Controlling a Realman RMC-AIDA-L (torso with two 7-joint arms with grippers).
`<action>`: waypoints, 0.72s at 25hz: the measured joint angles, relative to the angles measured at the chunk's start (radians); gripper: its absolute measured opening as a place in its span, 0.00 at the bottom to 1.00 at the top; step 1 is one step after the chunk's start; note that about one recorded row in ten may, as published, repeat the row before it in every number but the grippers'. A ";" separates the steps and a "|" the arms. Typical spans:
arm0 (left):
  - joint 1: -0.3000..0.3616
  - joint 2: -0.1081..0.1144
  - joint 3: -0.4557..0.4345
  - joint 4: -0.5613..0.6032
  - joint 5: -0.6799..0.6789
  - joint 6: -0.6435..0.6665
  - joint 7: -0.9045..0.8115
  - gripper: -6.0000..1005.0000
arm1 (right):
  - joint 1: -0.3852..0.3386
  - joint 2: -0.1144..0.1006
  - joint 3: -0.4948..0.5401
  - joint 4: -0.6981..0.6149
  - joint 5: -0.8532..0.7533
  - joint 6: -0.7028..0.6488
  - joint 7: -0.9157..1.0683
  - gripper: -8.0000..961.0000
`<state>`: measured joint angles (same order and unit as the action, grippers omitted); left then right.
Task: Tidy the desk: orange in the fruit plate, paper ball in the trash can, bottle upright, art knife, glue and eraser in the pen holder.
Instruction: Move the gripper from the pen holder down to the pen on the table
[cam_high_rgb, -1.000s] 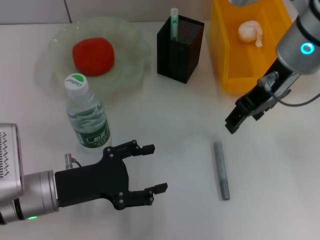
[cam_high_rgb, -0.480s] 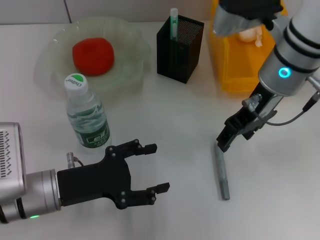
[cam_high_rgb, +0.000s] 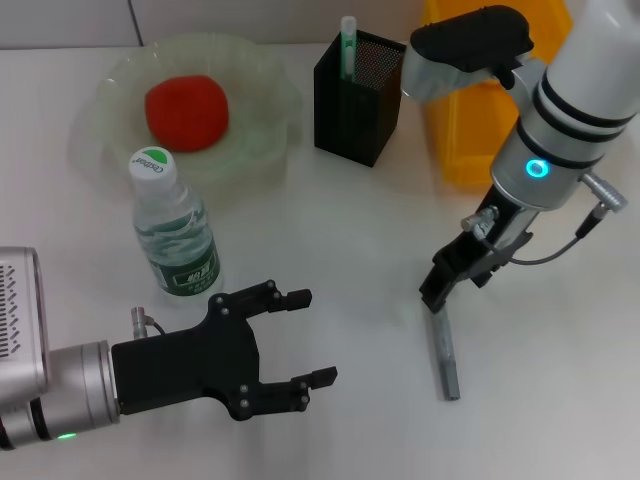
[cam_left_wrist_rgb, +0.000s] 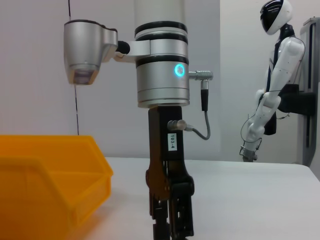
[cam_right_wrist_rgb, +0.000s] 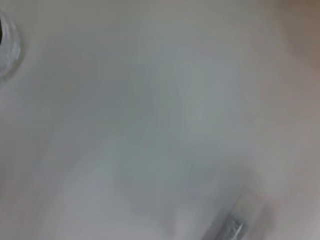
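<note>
The grey art knife lies on the white desk (cam_high_rgb: 560, 400), and a blurred end of the art knife shows in the right wrist view. My right gripper (cam_high_rgb: 437, 292) hangs at its far end, and shows side-on as the right gripper (cam_left_wrist_rgb: 170, 225) in the left wrist view. My left gripper (cam_high_rgb: 312, 336) hovers open and empty near the front left. The orange (cam_high_rgb: 186, 112) sits in the fruit plate (cam_high_rgb: 262, 62). The bottle (cam_high_rgb: 175, 235) stands upright. The glue sticks out of the pen holder (cam_high_rgb: 358, 100). The paper ball and eraser are hidden.
The yellow trash can (cam_high_rgb: 462, 140) stands behind the right arm, which covers most of it; the trash can (cam_left_wrist_rgb: 50, 185) also shows in the left wrist view. A white humanoid figure (cam_left_wrist_rgb: 270, 85) stands far off in the room.
My right arm has swung left and down from beside the trash can to the art knife's far end, and now hides the paper ball. The left arm has stayed put.
</note>
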<state>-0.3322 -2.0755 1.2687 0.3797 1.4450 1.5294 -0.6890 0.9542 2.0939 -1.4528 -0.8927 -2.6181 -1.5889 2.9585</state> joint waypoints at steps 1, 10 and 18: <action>0.000 0.000 0.000 0.000 0.000 0.000 0.000 0.81 | 0.004 0.000 -0.002 0.007 0.002 0.007 0.000 0.70; 0.002 0.000 -0.005 0.000 0.000 0.001 0.003 0.81 | 0.023 0.000 -0.040 0.044 0.016 0.045 0.000 0.68; 0.003 0.000 -0.003 0.002 0.000 0.006 0.003 0.81 | 0.042 0.000 -0.068 0.082 0.017 0.060 0.000 0.67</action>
<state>-0.3297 -2.0754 1.2660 0.3822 1.4450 1.5357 -0.6858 0.9957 2.0939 -1.5207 -0.8104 -2.6014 -1.5286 2.9582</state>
